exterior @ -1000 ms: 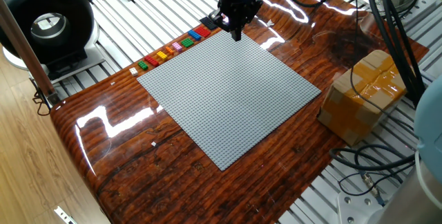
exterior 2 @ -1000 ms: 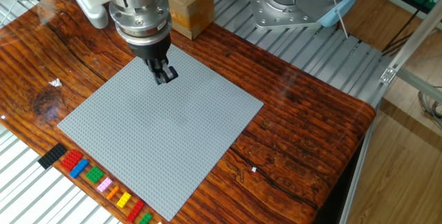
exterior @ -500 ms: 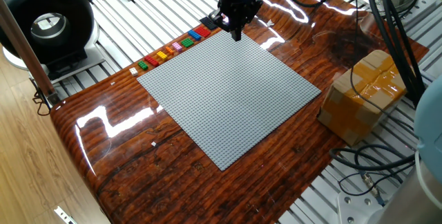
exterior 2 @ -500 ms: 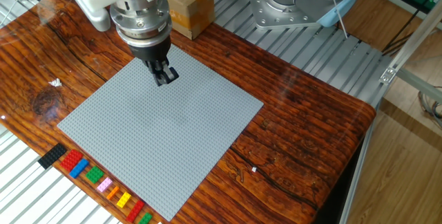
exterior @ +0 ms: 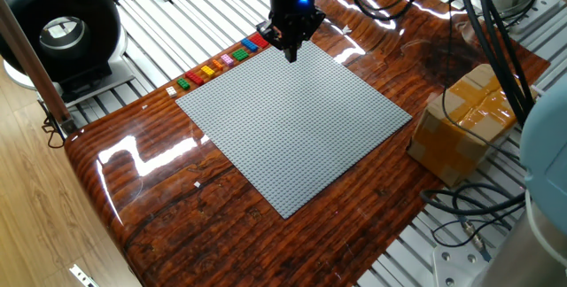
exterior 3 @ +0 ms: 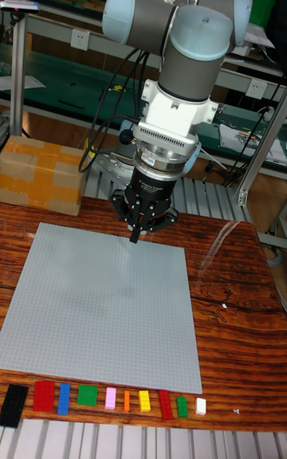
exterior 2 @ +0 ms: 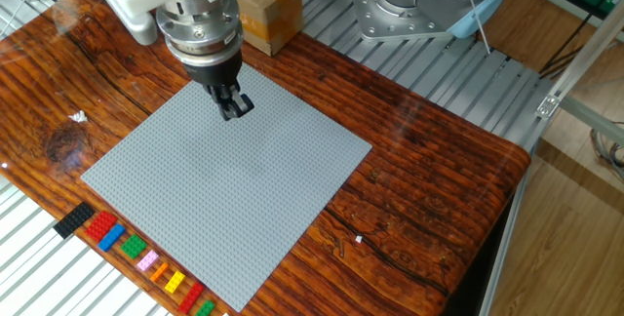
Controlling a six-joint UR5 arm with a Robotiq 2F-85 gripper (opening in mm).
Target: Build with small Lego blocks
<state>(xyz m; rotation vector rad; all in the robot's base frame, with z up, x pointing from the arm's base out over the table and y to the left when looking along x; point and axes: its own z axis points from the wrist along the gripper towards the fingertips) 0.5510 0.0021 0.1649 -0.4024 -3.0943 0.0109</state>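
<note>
**Lego blocks lined up, none yet gripped**

Lego blocks point(exterior 3: 104, 399) are laid in a single row on the wooden table point(exterior 2: 429, 189), just off one edge of the grey baseplate point(exterior 2: 234, 184) and well apart from the jaws; read from left to right in the tall fixed view, black, red, blue, green, pink, orange, yellow, red, green and white pieces are seen. The gripper point(exterior 2: 234, 109) is held over about the middle of the plate, well above the studs; its jaws appear drawn together with nothing visible between them, though a very small piece could not be ruled out. No block is seen on the plate, so the build is judged not yet begun; a traverse across the plate to the row is called for next, with the jaws parted and lowered squarely over one block.
</note>
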